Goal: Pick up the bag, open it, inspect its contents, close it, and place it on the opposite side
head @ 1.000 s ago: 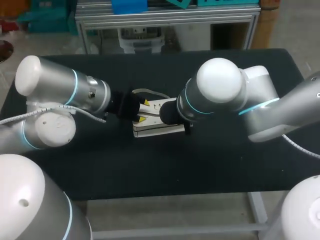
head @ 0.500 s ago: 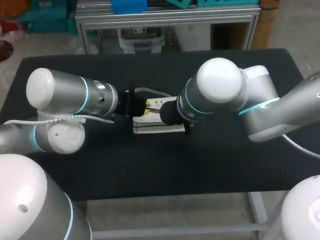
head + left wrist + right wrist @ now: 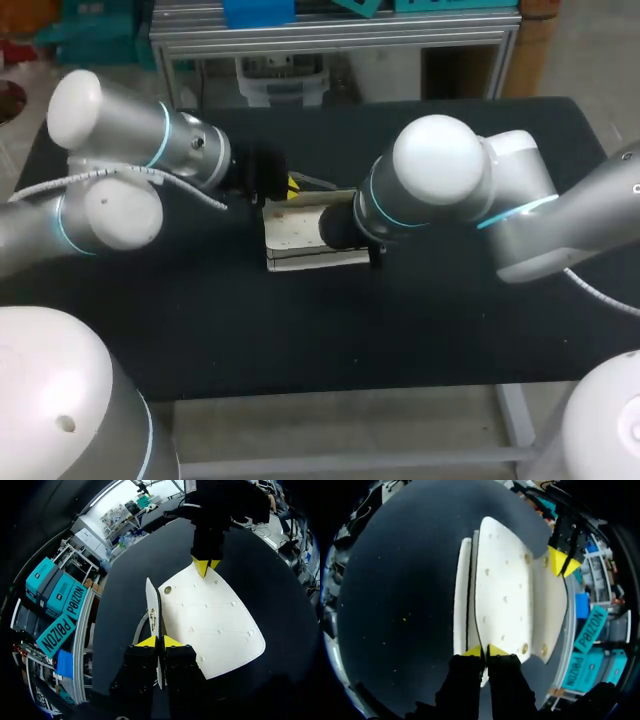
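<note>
A white studded bag (image 3: pixel 298 233) lies mid-table. My left gripper (image 3: pixel 291 186) comes in from the left to the bag's far edge. In the left wrist view it (image 3: pixel 159 641) is shut on the thin flap (image 3: pixel 151 605), which stands on edge between its fingers, with the bag's studded panel (image 3: pixel 215 625) beside it. My right gripper (image 3: pixel 484 651) is shut on the opposite edge of the bag (image 3: pixel 502 585); in the head view its own wrist hides it. Each wrist view shows the other gripper across the bag: the right one (image 3: pixel 205 566) and the left one (image 3: pixel 562 562).
The black table (image 3: pixel 300 330) stretches bare in front of the bag and to both sides. Its far edge runs close behind my left gripper. Both arms crowd the middle above the bag.
My left gripper has moved toward the far side of the table and just shut on the bag's flap. The right arm has stayed put.
</note>
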`<control>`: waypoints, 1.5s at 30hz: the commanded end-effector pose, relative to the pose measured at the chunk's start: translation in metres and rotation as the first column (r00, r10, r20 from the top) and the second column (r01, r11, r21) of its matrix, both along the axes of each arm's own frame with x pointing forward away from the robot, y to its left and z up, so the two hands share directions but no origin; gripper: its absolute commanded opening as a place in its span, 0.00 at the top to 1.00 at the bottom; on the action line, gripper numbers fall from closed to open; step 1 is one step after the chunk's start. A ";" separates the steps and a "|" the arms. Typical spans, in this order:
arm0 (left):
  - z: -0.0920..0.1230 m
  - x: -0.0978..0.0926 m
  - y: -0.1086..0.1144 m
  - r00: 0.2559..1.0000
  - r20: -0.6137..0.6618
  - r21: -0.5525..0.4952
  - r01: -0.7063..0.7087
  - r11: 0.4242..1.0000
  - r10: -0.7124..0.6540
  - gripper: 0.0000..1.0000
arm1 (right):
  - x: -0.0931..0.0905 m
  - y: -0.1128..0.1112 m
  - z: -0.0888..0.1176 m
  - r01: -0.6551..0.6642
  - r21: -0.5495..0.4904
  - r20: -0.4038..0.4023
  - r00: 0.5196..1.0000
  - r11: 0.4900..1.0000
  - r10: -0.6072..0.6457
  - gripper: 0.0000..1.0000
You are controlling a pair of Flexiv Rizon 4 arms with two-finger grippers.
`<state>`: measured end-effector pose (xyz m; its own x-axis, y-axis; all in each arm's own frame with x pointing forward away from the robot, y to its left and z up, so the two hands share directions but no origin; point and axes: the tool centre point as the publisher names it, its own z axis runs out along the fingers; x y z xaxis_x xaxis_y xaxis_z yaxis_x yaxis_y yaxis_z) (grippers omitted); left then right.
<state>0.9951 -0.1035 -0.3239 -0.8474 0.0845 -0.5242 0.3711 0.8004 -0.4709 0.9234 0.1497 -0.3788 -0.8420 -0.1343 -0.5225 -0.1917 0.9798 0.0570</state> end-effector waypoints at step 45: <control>-0.033 0.025 -0.017 0.990 -0.105 -0.009 -0.100 0.995 0.098 0.37 | -0.001 0.000 -0.002 0.000 0.002 0.005 1.000 1.000 0.000 1.00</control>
<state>1.0114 -0.1195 -0.3537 -0.8943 -0.0132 -0.4472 0.2404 0.8288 -0.5052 0.9232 0.1499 -0.3786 -0.8416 -0.1344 -0.5231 -0.1920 0.9797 0.0573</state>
